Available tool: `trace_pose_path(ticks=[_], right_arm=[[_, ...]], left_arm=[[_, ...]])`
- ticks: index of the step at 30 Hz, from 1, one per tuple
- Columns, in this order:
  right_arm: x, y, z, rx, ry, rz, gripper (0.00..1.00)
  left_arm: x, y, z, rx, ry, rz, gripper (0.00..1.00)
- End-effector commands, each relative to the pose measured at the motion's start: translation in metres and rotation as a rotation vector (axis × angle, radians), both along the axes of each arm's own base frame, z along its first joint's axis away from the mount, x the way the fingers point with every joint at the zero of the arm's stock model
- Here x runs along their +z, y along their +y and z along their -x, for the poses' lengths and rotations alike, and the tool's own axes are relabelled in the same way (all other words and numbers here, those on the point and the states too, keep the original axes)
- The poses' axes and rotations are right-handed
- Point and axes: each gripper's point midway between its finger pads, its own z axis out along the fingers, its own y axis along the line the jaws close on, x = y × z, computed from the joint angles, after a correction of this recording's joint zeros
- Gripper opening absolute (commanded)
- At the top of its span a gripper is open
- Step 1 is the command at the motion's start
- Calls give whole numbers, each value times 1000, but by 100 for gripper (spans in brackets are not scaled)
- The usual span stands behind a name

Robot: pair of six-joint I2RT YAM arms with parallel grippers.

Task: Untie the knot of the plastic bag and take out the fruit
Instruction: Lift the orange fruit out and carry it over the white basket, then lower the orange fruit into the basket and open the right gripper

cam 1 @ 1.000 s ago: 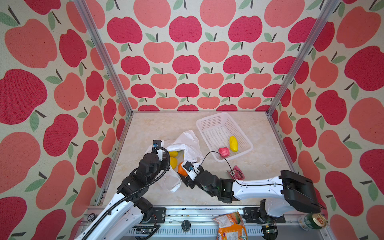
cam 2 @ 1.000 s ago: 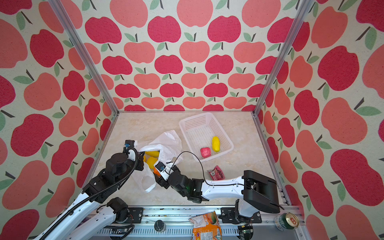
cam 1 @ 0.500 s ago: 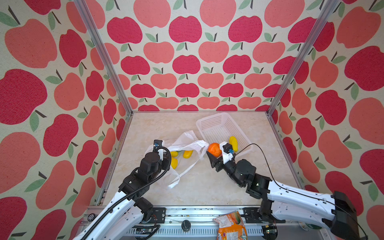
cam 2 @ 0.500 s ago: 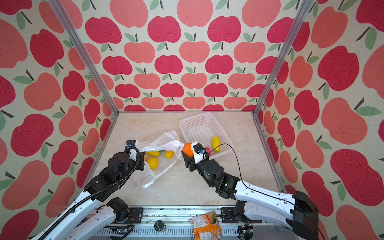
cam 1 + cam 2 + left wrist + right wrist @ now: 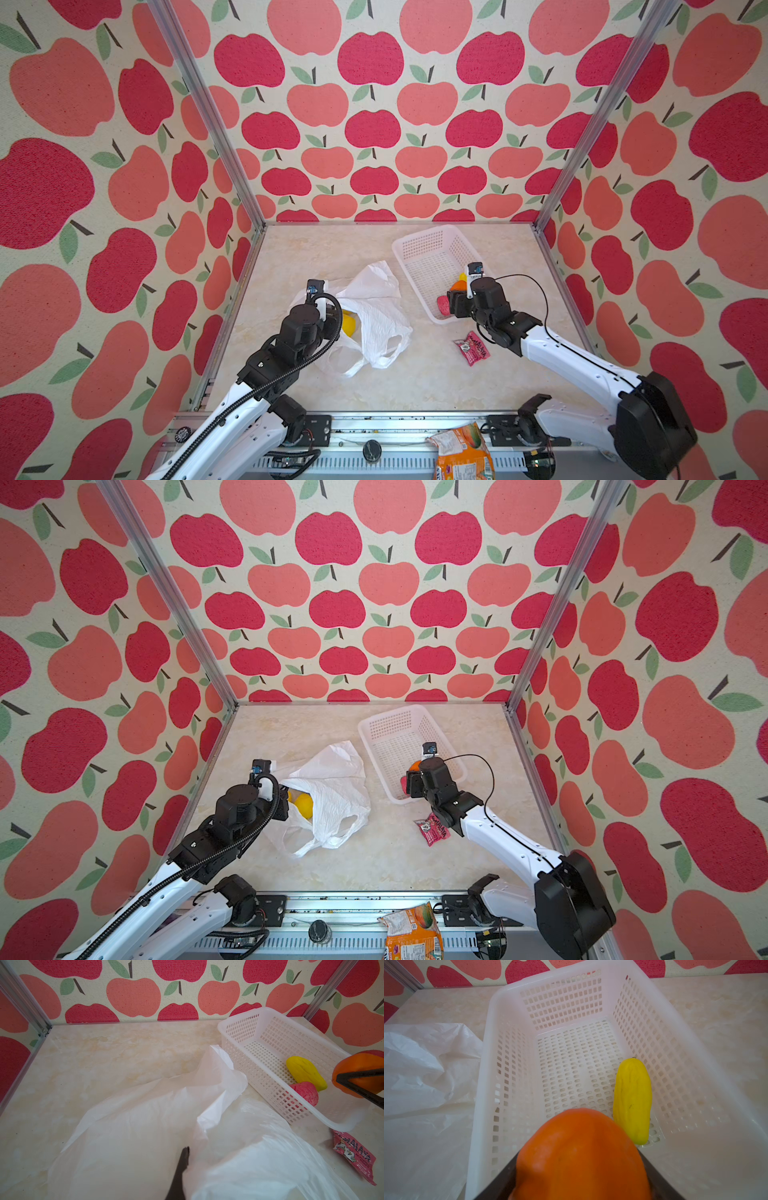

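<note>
My right jaws, spread wide, clamp the orange fruit [image 5: 581, 1157], which a second ago sat at the mouth of the plastic bag [image 5: 374, 307] and now hangs over the near end of the white basket [image 5: 415, 241], where a long yellow fruit [image 5: 632, 1101] and a pink fruit [image 5: 305, 1093] already lie. My left jaws stay pinched shut on the bag's rim, holding it open on the table [image 5: 299, 257]; no knot shows. A round yellow fruit [image 5: 348, 326] waits inside, so I judge release next, then another reach
</note>
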Motion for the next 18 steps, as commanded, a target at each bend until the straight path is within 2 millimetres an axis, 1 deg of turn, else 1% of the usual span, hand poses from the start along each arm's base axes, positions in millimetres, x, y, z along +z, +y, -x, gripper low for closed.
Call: trace_pose_path(ticks=[1, 7, 10, 13, 15, 18], right_arm=[[0, 3, -8, 3, 25, 10, 29], [-22, 8, -24, -2, 85, 49, 29], [-30, 14, -32, 6, 103, 72, 29], [-38, 15, -39, -2, 122, 108, 29], [-38, 16, -45, -9, 121, 119, 28], [-31, 19, -52, -11, 100, 123, 28]], left_arm=[[10, 1, -2, 6, -31, -10, 0], [7, -1, -5, 3, -21, -20, 0], [8, -1, -5, 2, -22, -21, 0], [9, -1, -5, 1, -28, -20, 0], [10, -1, -5, 0, -29, -19, 0], [11, -2, -5, -5, -33, -20, 0]])
